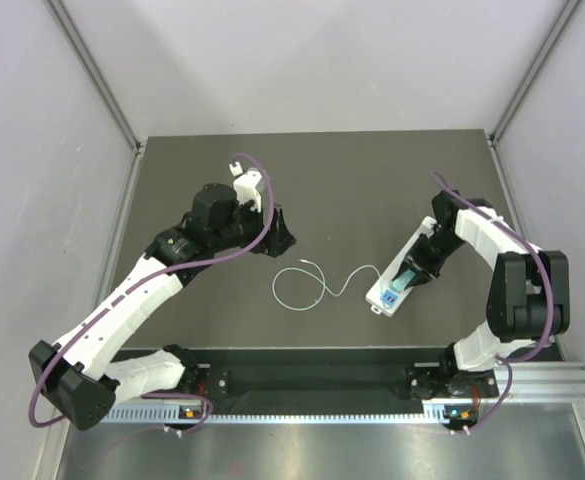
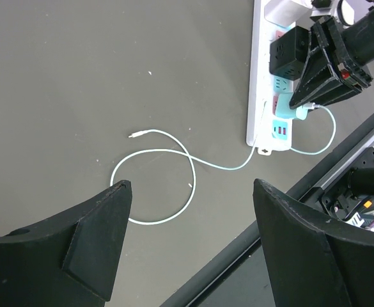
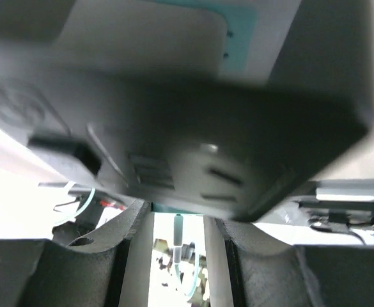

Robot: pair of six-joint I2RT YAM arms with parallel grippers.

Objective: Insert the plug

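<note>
Bending back at the elbow, the right arm is pointing the right fingers down at the white power strip on the right side of the bench. They are squeezing tight on the light blue plug. The plug is sitting right at the strip, but it is hard to tell if it is pushed in. Its thin cord is looping across the bench. The left arm is stretching out over the middle, with the left fingers spread wide and holding nothing.
</note>
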